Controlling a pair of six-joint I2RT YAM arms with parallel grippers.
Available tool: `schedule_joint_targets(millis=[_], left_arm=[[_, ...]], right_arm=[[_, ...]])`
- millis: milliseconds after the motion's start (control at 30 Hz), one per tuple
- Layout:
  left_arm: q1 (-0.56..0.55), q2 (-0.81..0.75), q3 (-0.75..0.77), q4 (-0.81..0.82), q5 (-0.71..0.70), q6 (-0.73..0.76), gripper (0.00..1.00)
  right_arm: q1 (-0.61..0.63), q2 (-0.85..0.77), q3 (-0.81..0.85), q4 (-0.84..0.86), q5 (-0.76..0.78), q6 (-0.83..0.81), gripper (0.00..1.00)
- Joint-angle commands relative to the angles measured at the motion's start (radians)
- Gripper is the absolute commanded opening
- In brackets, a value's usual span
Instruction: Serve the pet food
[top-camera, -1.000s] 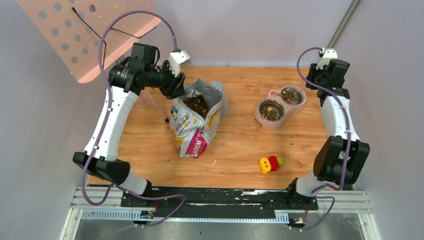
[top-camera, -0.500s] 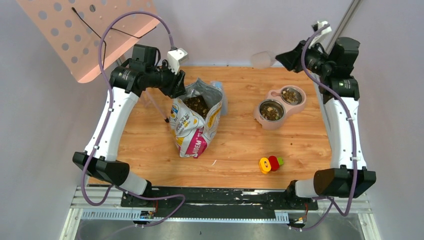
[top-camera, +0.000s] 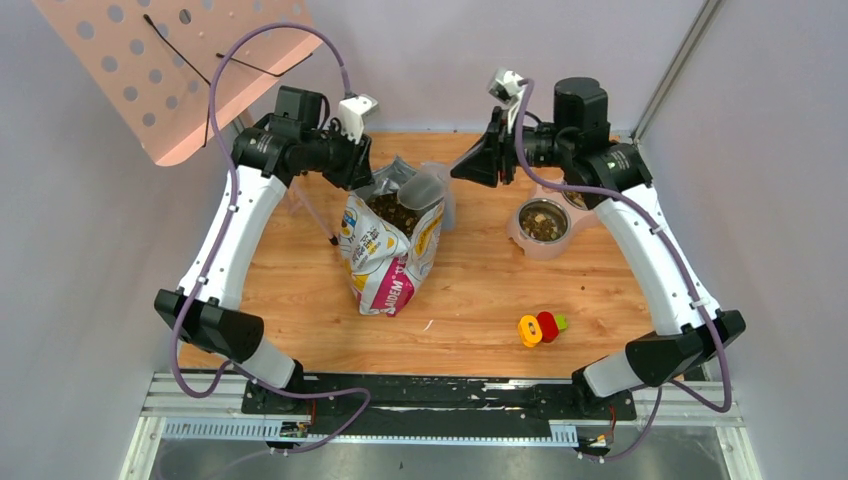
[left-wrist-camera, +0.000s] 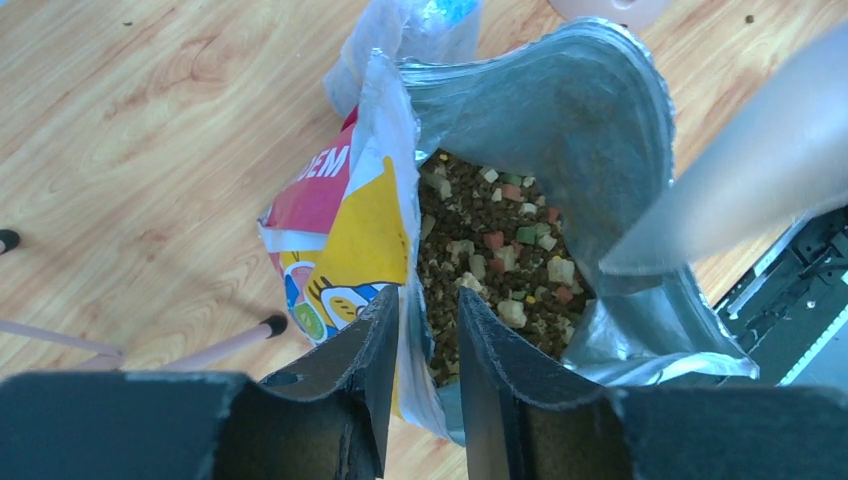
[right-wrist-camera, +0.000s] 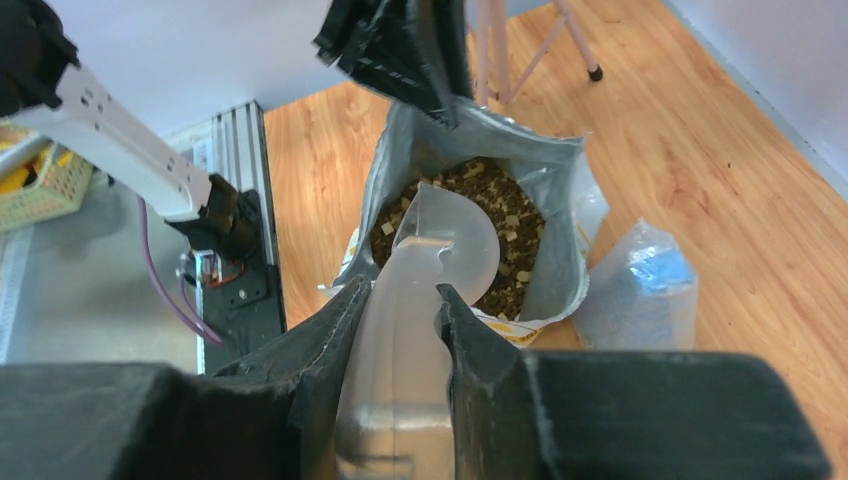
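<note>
— Right gripper first: what does it hold?
— Its two black fingers are clamped on the handle of a clear plastic scoop. The scoop's rounded bowl hangs over the open mouth of the bag. I cannot tell whether it touches the contents.
— And the left gripper?
— It is closing on the bag's back left rim, one finger inside and one outside. The mouth gapes wide.
— Where is the pet food?
— Heaped inside the bag: small brown pellets mixed with tan, red and green bits. More lies in the near steel bowl of a pink stand, to the right of the bag. The right arm crosses over the far bowl.
— Anything else around?
— The bag is glossy yellow, white and magenta outside, crinkled silver inside. A crumpled clear wrapper lies just behind it. A yellow and red toy sits nearer the arms' bases on the wooden table.
</note>
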Motion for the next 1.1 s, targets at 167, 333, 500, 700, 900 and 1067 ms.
schedule_joint_targets(millis=[167, 333, 500, 700, 900, 1067], left_arm=[[-0.006, 0.048, 0.072, -0.001, -0.001, 0.052, 0.11], [-0.008, 0.030, 0.061, 0.003, 0.040, 0.043, 0.00], [-0.009, 0.017, 0.043, 0.010, 0.051, 0.006, 0.00], [-0.009, 0.014, 0.046, 0.012, 0.063, 0.007, 0.00], [-0.009, 0.023, 0.058, 0.016, 0.087, 0.003, 0.00], [-0.009, 0.023, 0.063, 0.017, 0.094, 0.009, 0.00]], right_arm=[[0.123, 0.136, 0.164, -0.120, 0.232, -0.218, 0.00], [0.198, 0.237, 0.265, -0.202, 0.357, -0.327, 0.00], [0.252, 0.270, 0.253, -0.241, 0.380, -0.404, 0.00], [0.296, 0.309, 0.251, -0.239, 0.385, -0.439, 0.00], [0.309, 0.382, 0.269, -0.249, 0.421, -0.444, 0.00], [0.308, 0.410, 0.263, -0.246, 0.430, -0.494, 0.00]])
